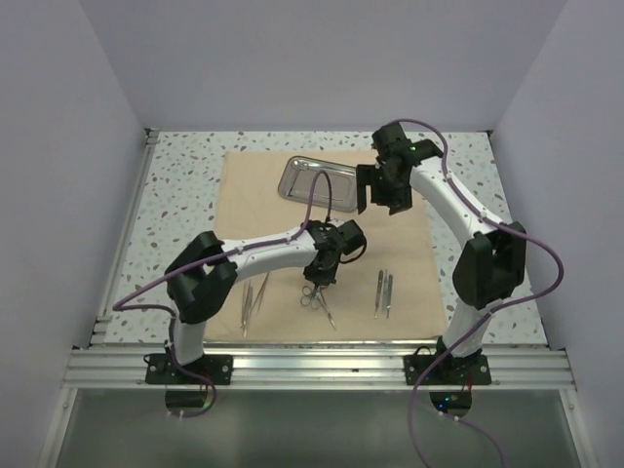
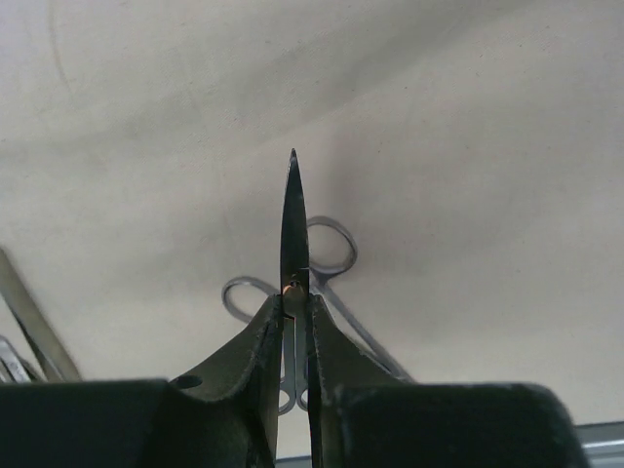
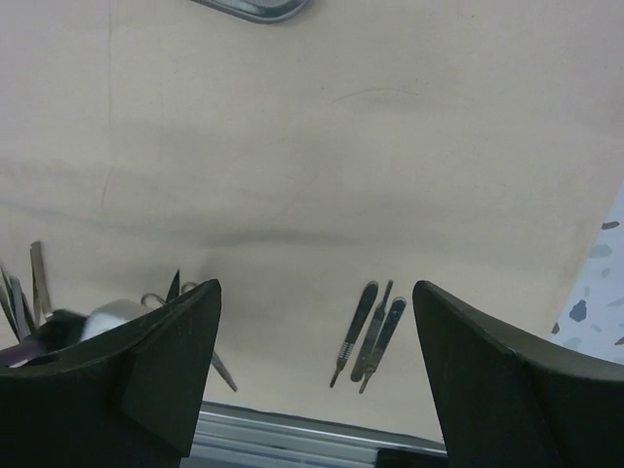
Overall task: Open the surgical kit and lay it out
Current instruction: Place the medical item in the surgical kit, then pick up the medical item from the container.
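The beige cloth wrap [image 1: 263, 195] lies spread flat on the table. The shiny steel tray [image 1: 314, 179] sits on its far part. My left gripper [image 1: 327, 265] hovers over the cloth's near middle, shut on slim scissors [image 2: 293, 210] whose closed blades point past the fingertips. A ring-handled instrument [image 2: 336, 255] lies on the cloth just under it [image 1: 314, 300]. Tweezers [image 1: 252, 300] lie at the near left, three slim handles [image 1: 383, 291] at the near right. My right gripper [image 1: 383, 190] is open and empty, raised beside the tray's right end.
The speckled tabletop [image 1: 180, 185] borders the cloth. A metal rail [image 1: 312, 366] runs along the near edge. White walls close the left, far and right sides. The right wrist view shows the three handles [image 3: 370, 331] and the tray's edge [image 3: 255, 9].
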`<state>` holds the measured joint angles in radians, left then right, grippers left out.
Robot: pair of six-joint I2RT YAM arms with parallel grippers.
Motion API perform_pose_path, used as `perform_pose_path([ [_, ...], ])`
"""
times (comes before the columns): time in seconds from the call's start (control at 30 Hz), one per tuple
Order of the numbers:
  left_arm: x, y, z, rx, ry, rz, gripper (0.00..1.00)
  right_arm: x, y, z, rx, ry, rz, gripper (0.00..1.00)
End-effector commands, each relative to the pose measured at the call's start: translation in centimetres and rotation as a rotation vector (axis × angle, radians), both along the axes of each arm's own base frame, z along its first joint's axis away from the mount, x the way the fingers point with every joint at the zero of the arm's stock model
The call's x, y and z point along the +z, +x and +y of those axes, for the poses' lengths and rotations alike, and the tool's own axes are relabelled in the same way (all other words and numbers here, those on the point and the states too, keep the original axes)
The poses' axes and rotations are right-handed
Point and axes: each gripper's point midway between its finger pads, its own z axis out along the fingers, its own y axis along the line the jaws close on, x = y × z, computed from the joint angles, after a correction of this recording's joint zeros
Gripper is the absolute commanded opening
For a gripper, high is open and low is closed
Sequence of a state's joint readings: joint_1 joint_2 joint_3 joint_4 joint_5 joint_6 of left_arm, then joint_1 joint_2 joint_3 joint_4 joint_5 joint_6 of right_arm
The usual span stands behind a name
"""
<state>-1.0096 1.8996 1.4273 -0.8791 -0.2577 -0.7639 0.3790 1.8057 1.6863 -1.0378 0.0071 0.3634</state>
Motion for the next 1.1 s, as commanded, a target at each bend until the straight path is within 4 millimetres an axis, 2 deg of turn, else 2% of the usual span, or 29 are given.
perform_pose_path([
  [0.0, -1.5, 0.7, -1.8, -0.079, -0.036, -0.005, 0.00, 2.6, 0.7, 0.2, 0.009, 0.023, -0.046, 0.84],
  [0.03, -1.5, 0.5, -2.0, -0.084, -0.042, 0.002, 0.00, 2.2, 0.9, 0.2, 0.007, 0.017, -0.030, 0.84],
  [0.07, -1.4, 0.5, -2.3, -0.090, -0.053, 0.006, 0.01, 2.8, 1.4, 0.5, 0.006, 0.024, -0.047, 0.84],
  [0.13, -1.2, 0.2, -2.4, -0.098, -0.067, 0.018, 0.06, 2.5, 1.9, 0.6, 0.007, 0.018, -0.035, 0.84],
  [0.23, -0.5, -0.6, -2.6, -0.110, -0.103, 0.051, 0.19, 3.5, 3.5, 0.7, -0.013, 0.010, -0.069, 0.84],
  [0.27, -0.2, -1.1, -2.8, -0.121, -0.120, 0.070, 0.27, 4.0, 4.6, 1.1, -0.020, 0.020, -0.090, 0.84],
  [0.3, 0.4, -1.3, -2.7, -0.125, -0.130, 0.068, 0.46, 4.2, 5.1, 1.4, -0.028, 0.029, -0.100, 0.84],
  [0.37, 1.4, -1.6, -2.6, -0.134, -0.135, 0.076, 0.61, 4.9, 7.2, 2.4, -0.038, 0.058, -0.134, 0.84],
  [0.4, 2.3, -1.5, -2.4, -0.132, -0.142, 0.062, 0.77, 5.1, 8.0, 2.9, -0.049, 0.080, -0.141, 0.84],
  [0.43, 3.0, -1.4, -2.2, -0.131, -0.140, 0.048, 0.83, 5.3, 8.9, 3.4, -0.056, 0.094, -0.158, 0.84],
  [0.47, 4.1, -1.0, -1.6, -0.123, -0.119, 0.024, 0.88, 7.0, 10.0, 4.5, -0.048, 0.149, -0.203, 0.84],
  [0.5, 5.6, -0.7, -1.3, -0.118, -0.129, -0.003, 0.91, 5.5, 11.0, 5.3, -0.054, 0.160, -0.183, 0.84],
  [0.57, 8.3, 0.6, 0.0, -0.080, -0.118, -0.064, 0.94, 6.4, 13.0, 7.1, -0.038, 0.234, -0.231, 0.84],
  [0.6, 10.4, 1.1, 0.6, -0.066, -0.148, -0.101, 0.97, 5.2, 13.7, 8.0, -0.038, 0.255, -0.218, 0.84],
  [0.67, 13.1, 2.0, 1.9, -0.032, -0.175, -0.143, 0.98, 5.4, 15.5, 9.7, -0.018, 0.312, -0.265, 0.84],
  [0.7, 15.1, 3.1, 3.4, 0.005, -0.205, -0.186, 0.98, 5.3, 15.7, 10.8, -0.006, 0.333, -0.274, 0.84],
  [0.73, 16.1, 3.6, 4.3, 0.025, -0.211, -0.205, 0.98, 4.3, 16.7, 11.8, 0.003, 0.348, -0.285, 0.83],
  [0.77, 17.6, 4.5, 6.4, 0.065, -0.207, -0.246, 0.98, 4.5, 16.9, 13.2, 0.020, 0.363, -0.306, 0.83],
  [0.83, 18.8, 5.2, 8.7, 0.108, -0.187, -0.282, 0.98, 4.2, 17.6, 15.1, 0.044, 0.382, -0.340, 0.83],
  [0.87, 19.2, 5.7, 10.7, 0.145, -0.144, -0.303, 0.98, 3.3, 18.0, 16.0, 0.049, 0.374, -0.349, 0.83],
  [0.93, 20.3, 5.6, 12.8, 0.174, -0.135, -0.340, 0.98, 3.0, 17.9, 18.7, 0.074, 0.387, -0.382, 0.83],
  [0.97, 20.3, 5.6, 14.2, 0.197, -0.112, -0.347, 0.98, 2.0, 18.1, 19.6, 0.075, 0.384, -0.383, 0.83],
  [1.0, 21.0, 5.3, 14.9, 0.206, -0.124, -0.365, 0.98, 1.6, 18.0, 20.7, 0.068, 0.383, -0.393, 0.83],
  [1.07, 21.0, 4.9, 16.3, 0.228, -0.115, -0.366, 0.98, 0.5, 18.5, 22.1, 0.066, 0.381, -0.419, 0.82],
])
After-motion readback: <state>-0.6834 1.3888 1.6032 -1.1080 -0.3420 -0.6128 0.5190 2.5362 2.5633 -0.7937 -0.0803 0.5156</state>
